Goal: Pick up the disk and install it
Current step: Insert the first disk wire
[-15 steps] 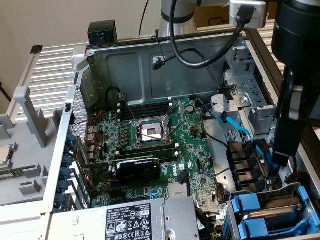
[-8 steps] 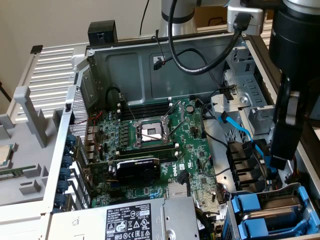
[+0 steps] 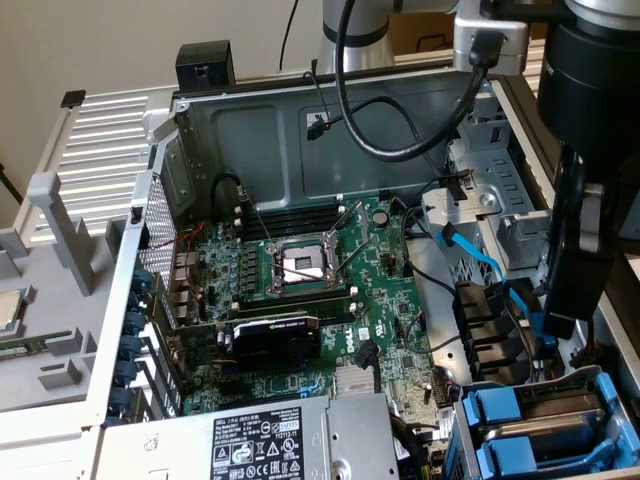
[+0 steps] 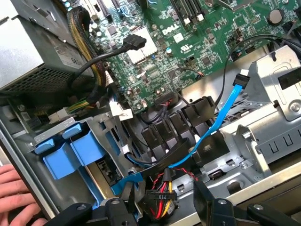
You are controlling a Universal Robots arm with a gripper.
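The open chassis carries the motherboard, the power supply and blue drive bays. A grey fixture beside it, at the exterior view's left, holds a chip.

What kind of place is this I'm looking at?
Likely a computer assembly or repair bench: an opened desktop case, its green motherboard exposed, and a robot gripper open near the blue drive carriers.

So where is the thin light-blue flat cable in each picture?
Exterior view: the thin light-blue flat cable slants down beside the silver metal cage, to the exterior view's right of the green circuit board.
Wrist view: the cable lies between that board and cage.
Shared landmark: the green circuit board.
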